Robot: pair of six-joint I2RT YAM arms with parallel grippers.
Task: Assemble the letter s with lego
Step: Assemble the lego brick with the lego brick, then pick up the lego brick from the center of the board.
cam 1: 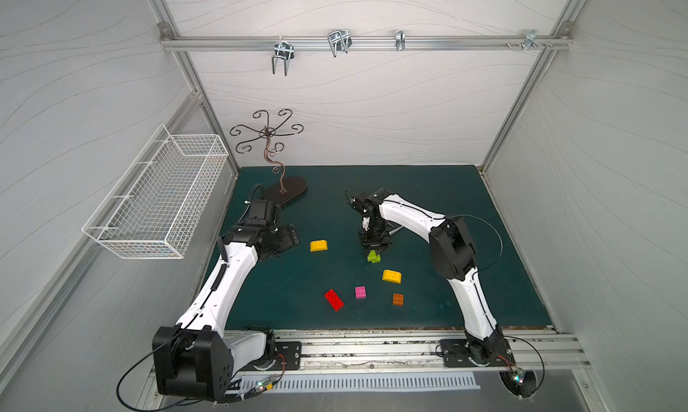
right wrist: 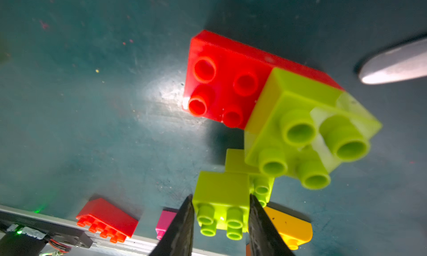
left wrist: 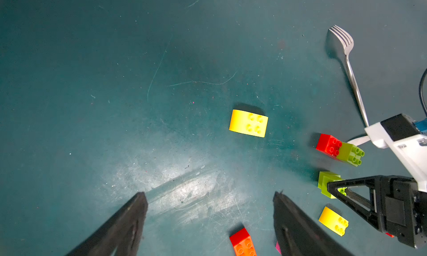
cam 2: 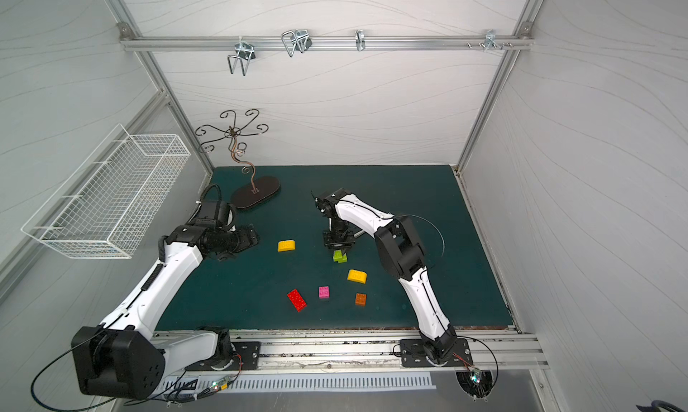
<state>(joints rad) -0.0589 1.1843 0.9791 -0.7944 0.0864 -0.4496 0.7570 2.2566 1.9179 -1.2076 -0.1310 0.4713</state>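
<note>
My right gripper (right wrist: pixel 221 197) points down at mid-mat, opening around a lime green lego brick (right wrist: pixel 221 192) that sits offset on a second lime brick (right wrist: pixel 261 187); both top views show this pair (cam 1: pixel 373 257) (cam 2: pixel 340 256). Just behind it a red brick (right wrist: pixel 221 81) carries another lime brick (right wrist: pixel 300 118). Loose on the mat lie two yellow rounded bricks (cam 1: pixel 318 245) (cam 1: pixel 391 276), a long red brick (cam 1: pixel 333 299), a pink one (cam 1: pixel 360 291) and an orange one (cam 1: pixel 398 299). My left gripper (left wrist: pixel 209 194) hovers open and empty at the mat's left side.
A metal fork (left wrist: pixel 351 69) lies behind the red-and-lime stack, under my right arm. A mug-tree stand (cam 1: pixel 284 190) occupies the back left corner of the mat. A white wire basket (cam 1: pixel 160 198) hangs on the left wall.
</note>
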